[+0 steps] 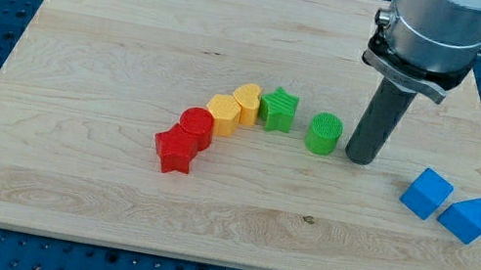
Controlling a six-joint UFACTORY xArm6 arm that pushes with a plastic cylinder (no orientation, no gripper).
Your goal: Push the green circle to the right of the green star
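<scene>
The green circle [324,133] stands on the wooden board [121,25], a short gap to the right of the green star [278,109]. My tip [360,159] rests on the board just right of the green circle, a small gap apart from it. The green star touches the yellow heart [246,102] on its left.
A curved row runs down-left from the star: yellow heart, yellow hexagon [223,113], red circle [194,126], red star [175,149]. A blue cube [427,194] and a blue triangular block [464,217] sit at the view's right. The arm's grey body [433,30] hangs above the board's top right.
</scene>
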